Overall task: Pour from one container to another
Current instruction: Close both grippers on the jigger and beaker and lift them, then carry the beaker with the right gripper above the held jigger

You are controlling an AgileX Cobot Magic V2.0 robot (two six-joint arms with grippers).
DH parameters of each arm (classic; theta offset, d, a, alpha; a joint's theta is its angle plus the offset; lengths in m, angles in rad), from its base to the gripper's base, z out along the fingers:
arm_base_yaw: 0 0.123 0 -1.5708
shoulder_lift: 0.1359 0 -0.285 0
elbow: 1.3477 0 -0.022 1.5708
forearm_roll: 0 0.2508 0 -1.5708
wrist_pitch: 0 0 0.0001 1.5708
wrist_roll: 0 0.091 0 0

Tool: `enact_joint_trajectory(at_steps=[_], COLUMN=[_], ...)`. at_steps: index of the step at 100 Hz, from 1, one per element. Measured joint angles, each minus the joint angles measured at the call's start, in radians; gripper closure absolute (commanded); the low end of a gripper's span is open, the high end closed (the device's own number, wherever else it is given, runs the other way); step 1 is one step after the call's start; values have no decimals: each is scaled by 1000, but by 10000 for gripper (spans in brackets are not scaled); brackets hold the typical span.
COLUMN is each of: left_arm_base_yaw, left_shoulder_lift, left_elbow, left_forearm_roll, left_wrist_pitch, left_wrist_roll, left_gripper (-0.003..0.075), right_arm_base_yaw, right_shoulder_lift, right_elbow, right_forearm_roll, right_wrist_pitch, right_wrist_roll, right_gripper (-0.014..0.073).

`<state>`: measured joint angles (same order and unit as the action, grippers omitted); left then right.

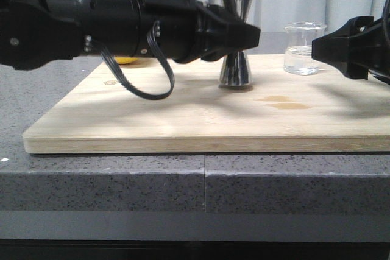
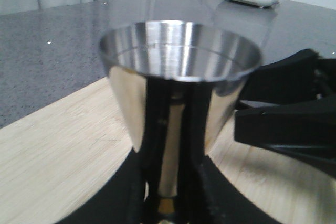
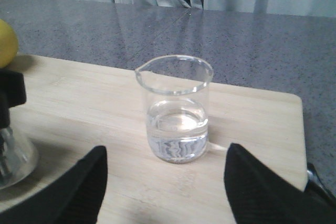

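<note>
The left gripper [image 1: 244, 33] is seen at the waist of the jigger [image 1: 235, 68], holding it: in the front view the waist is hidden behind the black fingers, and in the left wrist view they close around it below the cup [image 2: 178, 72]. The jigger stands upright on the wooden board [image 1: 183, 120]. The beaker [image 3: 177, 109], partly filled with clear liquid, stands further right on the board. The right gripper [image 3: 165, 182] is spread wide, its fingers [image 3: 84, 182] short of the glass, holding nothing. A yellow object [image 3: 6, 43] is cut off at the edge.
</note>
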<state>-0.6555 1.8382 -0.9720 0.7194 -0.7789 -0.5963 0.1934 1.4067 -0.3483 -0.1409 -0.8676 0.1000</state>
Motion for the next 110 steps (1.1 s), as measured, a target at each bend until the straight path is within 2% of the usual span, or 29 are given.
enact_joint_trajectory(at_steps=[51, 74, 110], left_arm_base_yaw=[-2, -2, -2], left_shoulder_lift=[-78, -93, -95], left_elbow=[0, 0, 0], left_forearm_roll=[122, 145, 187], left_wrist_pitch=[-8, -11, -21], left_wrist_roll=[-67, -78, -101], left_gripper=[741, 741, 741], right_arm_base_yaw=[0, 0, 0], right_shoulder_lift=[87, 99, 196], right_elbow=[-92, -147, -205], right_forearm_roll=[-21, -21, -30], right_wrist_pitch=[1, 50, 51], right_wrist_roll=[0, 0, 0], right_gripper=[159, 159, 159])
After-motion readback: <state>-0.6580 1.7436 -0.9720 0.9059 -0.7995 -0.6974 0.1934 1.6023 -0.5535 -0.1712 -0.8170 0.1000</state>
